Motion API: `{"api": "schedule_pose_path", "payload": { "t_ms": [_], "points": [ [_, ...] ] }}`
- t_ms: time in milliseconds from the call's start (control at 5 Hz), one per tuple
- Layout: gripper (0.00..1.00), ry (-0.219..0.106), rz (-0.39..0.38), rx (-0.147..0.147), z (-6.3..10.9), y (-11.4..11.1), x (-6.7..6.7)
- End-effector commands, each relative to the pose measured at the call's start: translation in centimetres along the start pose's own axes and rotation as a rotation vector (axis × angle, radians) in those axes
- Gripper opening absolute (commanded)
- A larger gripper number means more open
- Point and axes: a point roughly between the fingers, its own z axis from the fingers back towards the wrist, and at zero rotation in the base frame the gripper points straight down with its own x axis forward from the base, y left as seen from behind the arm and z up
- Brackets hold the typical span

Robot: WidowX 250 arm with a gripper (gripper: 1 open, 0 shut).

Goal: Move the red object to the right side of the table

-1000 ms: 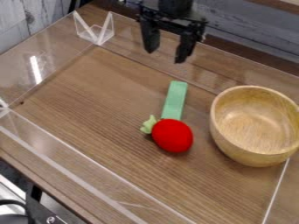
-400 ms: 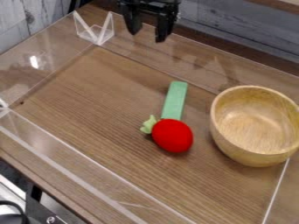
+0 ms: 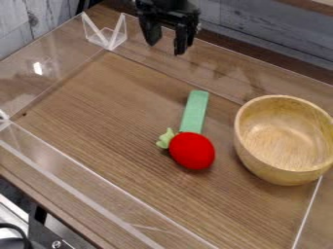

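On the one brown wood-grain bench (image 3: 97, 131) sits one round wooden bowl (image 3: 282, 139), with nothing visible inside. Left of it in the view is one red ball (image 3: 193, 151) with a green leafy tuft, near the bench's front middle. One light-green block (image 3: 196, 112) lies just behind. At the far edge, one end effector (image 3: 169, 41) hovers with its fingers spread apart.
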Motion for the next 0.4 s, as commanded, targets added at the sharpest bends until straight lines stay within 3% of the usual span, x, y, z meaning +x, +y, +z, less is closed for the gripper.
{"api": "schedule_pose_path", "payload": {
  "t_ms": [0, 200],
  "points": [
    [1.00, -0.066, 0.043, 0.019, 1.37, 1.19, 1.09],
    [1.00, -0.086, 0.091, 0.027, 1.44, 2.15, 1.55]
  ]
}}
